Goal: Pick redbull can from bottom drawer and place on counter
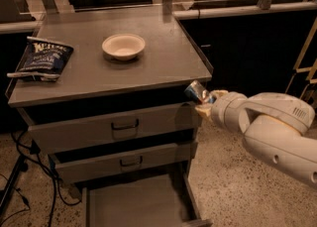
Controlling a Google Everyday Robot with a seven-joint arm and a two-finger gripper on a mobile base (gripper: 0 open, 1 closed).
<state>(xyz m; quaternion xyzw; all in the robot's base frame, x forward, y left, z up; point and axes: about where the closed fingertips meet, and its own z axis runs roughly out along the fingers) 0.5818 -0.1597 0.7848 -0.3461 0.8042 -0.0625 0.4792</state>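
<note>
My gripper (pixel 207 103) is shut on the redbull can (pixel 197 92), a small blue and silver can. It holds the can tilted, in the air at the cabinet's front right corner, just below the counter's edge. The counter (pixel 163 60) is the flat grey top of the cabinet. The bottom drawer (pixel 138 203) is pulled out and shows a bare grey floor. My white arm (pixel 270 124) reaches in from the right.
A white bowl (pixel 124 46) sits mid-counter and a dark blue chip bag (pixel 42 60) lies at the counter's left edge. The two upper drawers (pixel 119 129) are slightly ajar. Black cables (pixel 29 156) trail on the floor at the left.
</note>
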